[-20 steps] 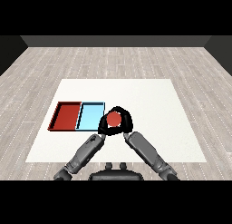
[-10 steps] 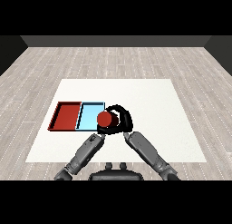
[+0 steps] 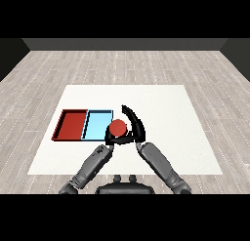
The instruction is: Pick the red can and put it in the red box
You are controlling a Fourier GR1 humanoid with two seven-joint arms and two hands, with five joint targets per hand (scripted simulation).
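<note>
The red can [image 3: 117, 128] is held above the right edge of the light blue tray [image 3: 96, 124], and my right hand [image 3: 135, 126] is opening away from its right side. The red tray [image 3: 72, 125] lies directly left of the blue one, with nothing in it. My left hand [image 3: 109, 139] sits just below and left of the can, at the blue tray's near right corner. It is mostly hidden by the can and the right hand.
Both trays lie side by side on the left half of the white table [image 3: 171, 113]. The two grey forearms come in from the lower corners and meet near the can.
My right hand has stayed nearly in place and opened its fingers, leaving the red can to my left hand. The left arm has barely moved.
</note>
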